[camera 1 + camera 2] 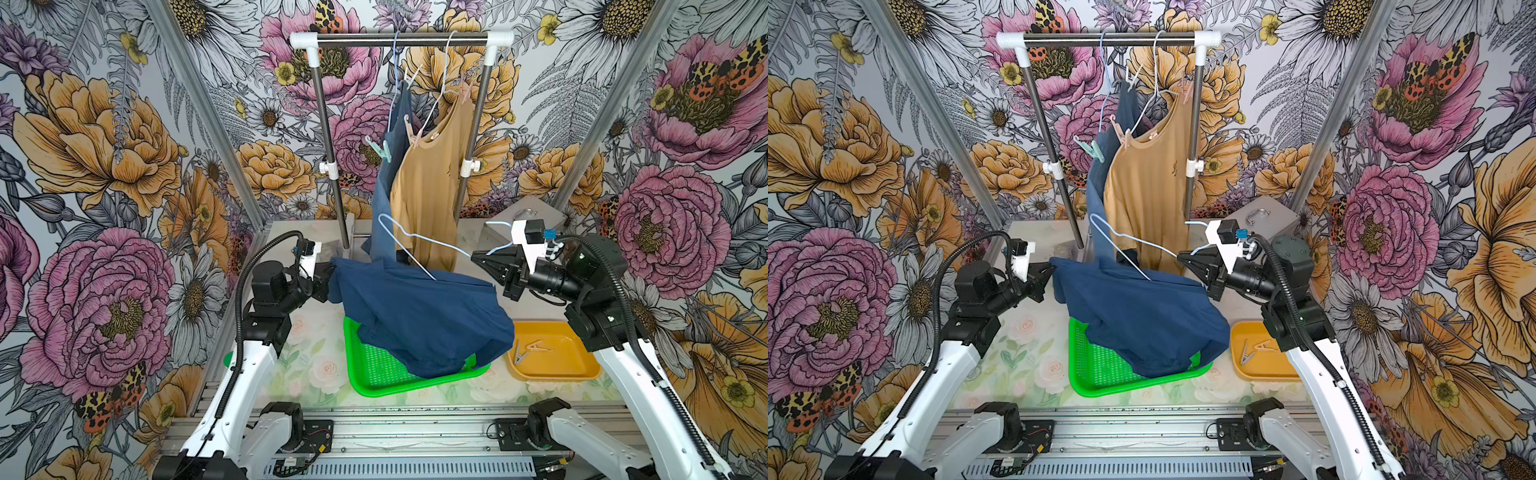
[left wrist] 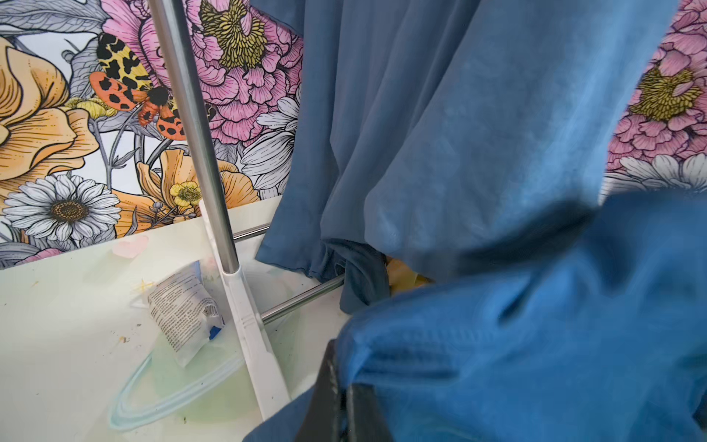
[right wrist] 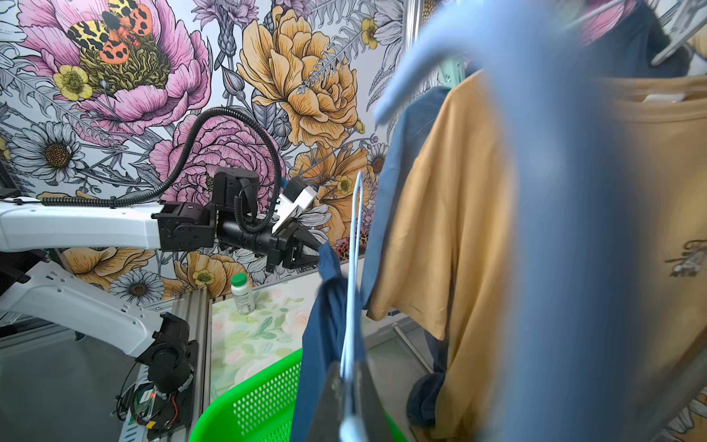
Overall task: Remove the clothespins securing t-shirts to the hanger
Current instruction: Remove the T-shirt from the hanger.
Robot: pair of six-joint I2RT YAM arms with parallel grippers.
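A dark navy t-shirt (image 1: 419,320) hangs stretched between my two grippers above the green tray (image 1: 374,378). My left gripper (image 1: 330,270) is shut on the shirt's edge (image 2: 535,344). My right gripper (image 1: 473,255) is shut on a light-blue wire hanger (image 1: 415,241) whose far end runs into the shirt (image 3: 325,344). On the rack hang a slate blue t-shirt (image 1: 390,178) and a tan t-shirt (image 1: 428,195). A mint green clothespin (image 1: 380,149) and a beige one (image 1: 409,126) grip the slate blue shirt; a pinkish one (image 1: 465,89) sits at the tan shirt's shoulder.
A yellow tray (image 1: 582,370) at the right holds loose clothespins (image 1: 528,351). The rack's steel posts (image 1: 332,166) stand on either side of the hanging shirts. A grey box (image 1: 536,212) is at the back right, a paper packet (image 2: 183,310) lies by the rack's foot, and a small bottle (image 3: 242,292) stands at the left.
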